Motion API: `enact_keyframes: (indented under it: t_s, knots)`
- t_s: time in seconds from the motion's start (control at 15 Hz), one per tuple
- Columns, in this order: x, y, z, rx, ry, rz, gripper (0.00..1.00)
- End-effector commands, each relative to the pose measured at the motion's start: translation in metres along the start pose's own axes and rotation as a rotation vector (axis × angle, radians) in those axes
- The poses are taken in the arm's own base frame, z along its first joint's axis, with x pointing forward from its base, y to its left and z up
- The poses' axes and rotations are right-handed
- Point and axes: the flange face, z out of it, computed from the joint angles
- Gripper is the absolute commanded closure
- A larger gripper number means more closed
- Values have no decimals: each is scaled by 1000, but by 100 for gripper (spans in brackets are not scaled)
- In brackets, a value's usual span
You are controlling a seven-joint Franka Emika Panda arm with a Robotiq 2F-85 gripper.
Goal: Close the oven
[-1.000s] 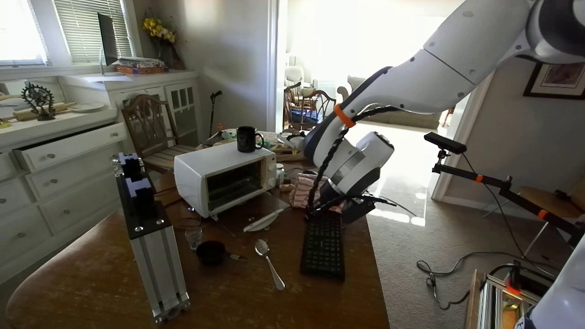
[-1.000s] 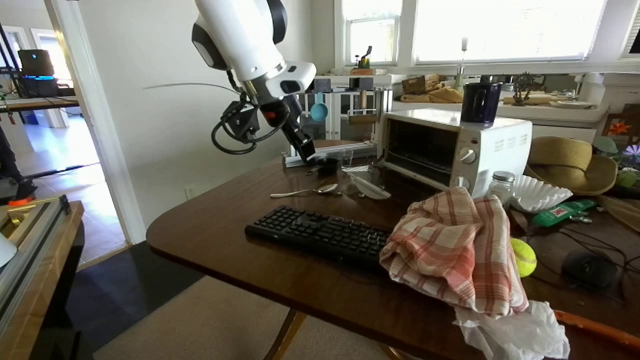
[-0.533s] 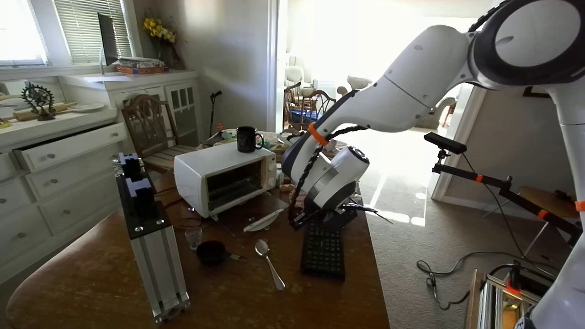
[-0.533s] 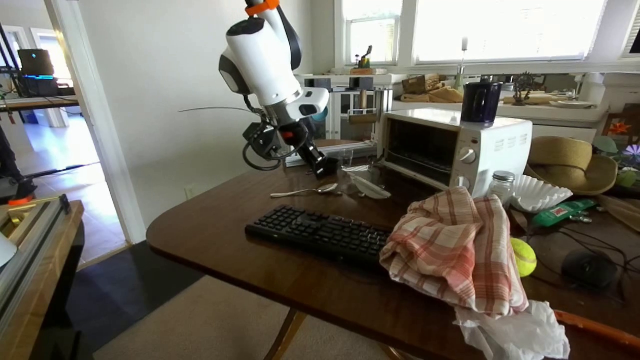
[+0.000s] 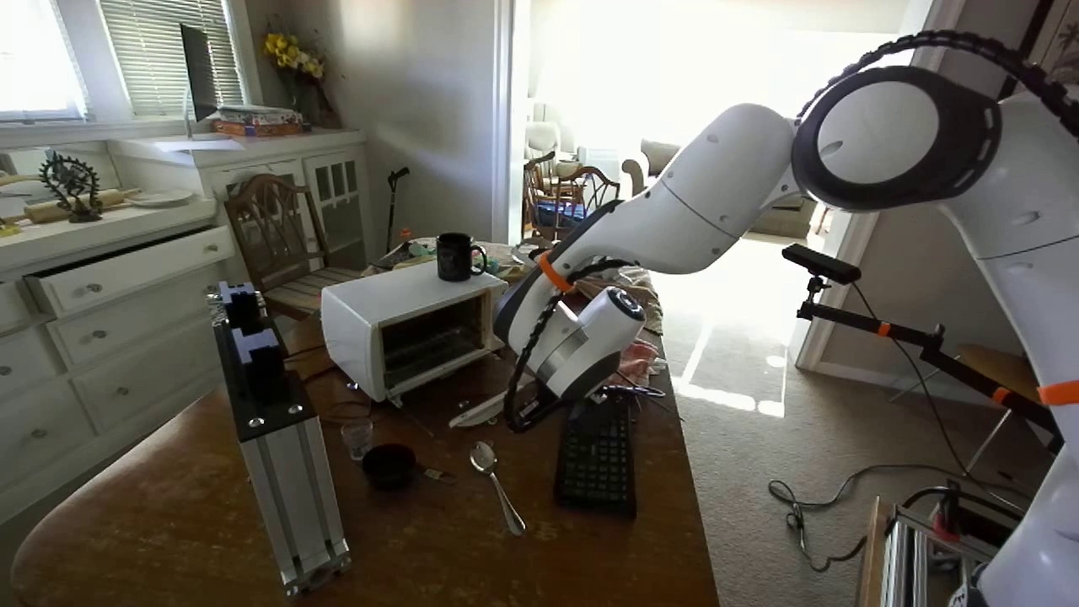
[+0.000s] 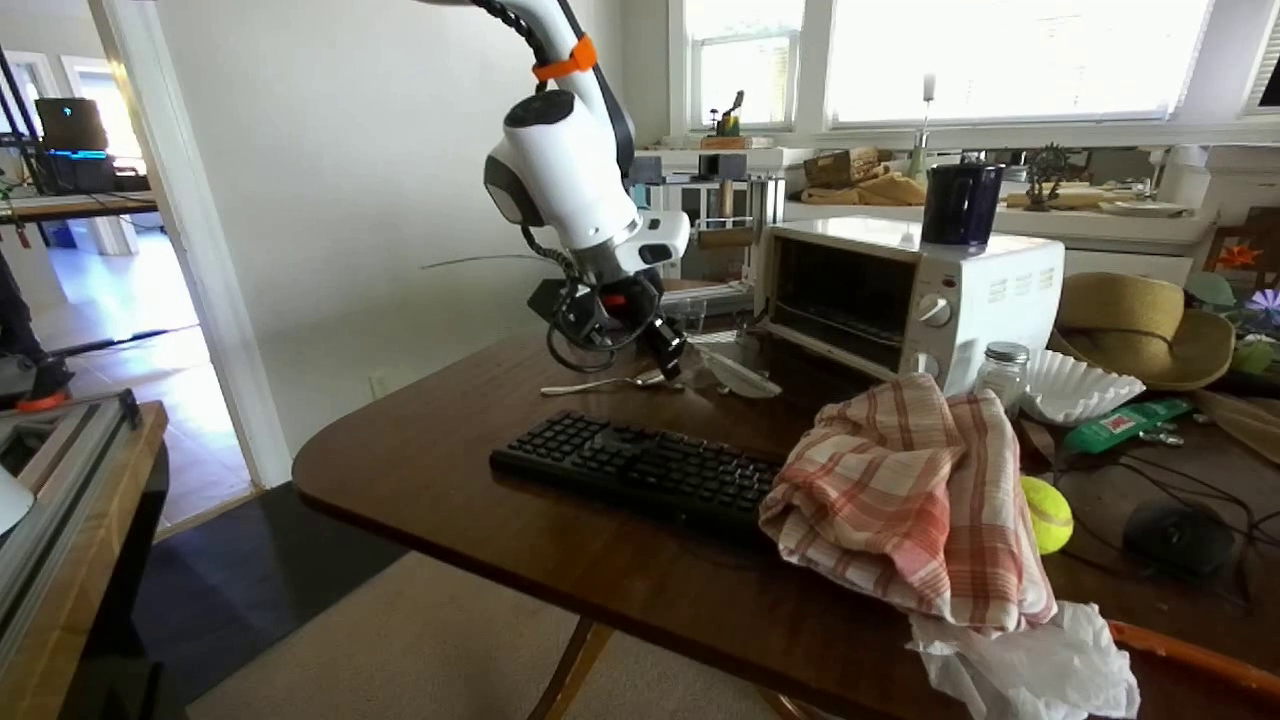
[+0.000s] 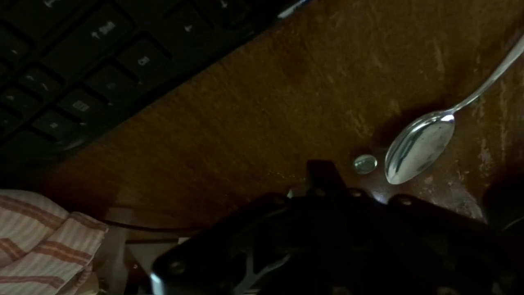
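- Wrist view: pincer (image 7: 322, 174) has its tips together, over a bare stretch of the tabletop (image 7: 229, 123).
- Wrist view also picks out a clear bead (image 7: 365, 164) just beside the bowl of the spoon (image 7: 421, 143); too small to make out for sure in either exterior view.
- Keyboard (image 7: 102, 69): key legends readable in the wrist view, the rest cropped; most of its length shows in both exterior views.
- Towel (image 6: 900, 490): full pile in an exterior view, just a corner in the wrist view.
- Jar (image 6: 1003, 375) and tennis ball (image 6: 1047, 514) show in an exterior view only.
- Black cup (image 5: 389, 466) plain in an exterior view; dark patch (image 7: 505, 200) at the wrist view's right edge too murky to name.
- Oven (image 5: 405, 299): in both exterior views, upright on the tabletop, dark mug (image 5: 455, 257) on top.
- White body, door (image 5: 468, 389) open and out in front, low over the tabletop, white handle (image 5: 482, 413) along its outer edge.
- Cavity (image 5: 434, 337) dark, in plain sight from both exterior views.
- Knobs (image 6: 935, 310) and side vents (image 6: 1000, 290) clear in an exterior view; in an exterior view the arm (image 5: 691, 219) overlaps the panel (image 5: 489, 320).
- Pincer near the handle; touching or apart, can't tell.
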Motion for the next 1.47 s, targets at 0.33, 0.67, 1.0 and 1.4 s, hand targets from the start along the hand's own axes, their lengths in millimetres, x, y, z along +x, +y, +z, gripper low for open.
enact_keyframes:
  t_s: [0.33,0.67,1.0,1.4]
  knots:
    - [12,-3,14,-27,25,-7,100]
    - [19,-4,33,-45,40,-3,100]
    - [18,-7,54,-75,44,-2,100]
    - [27,-8,73,-100,71,9,100]
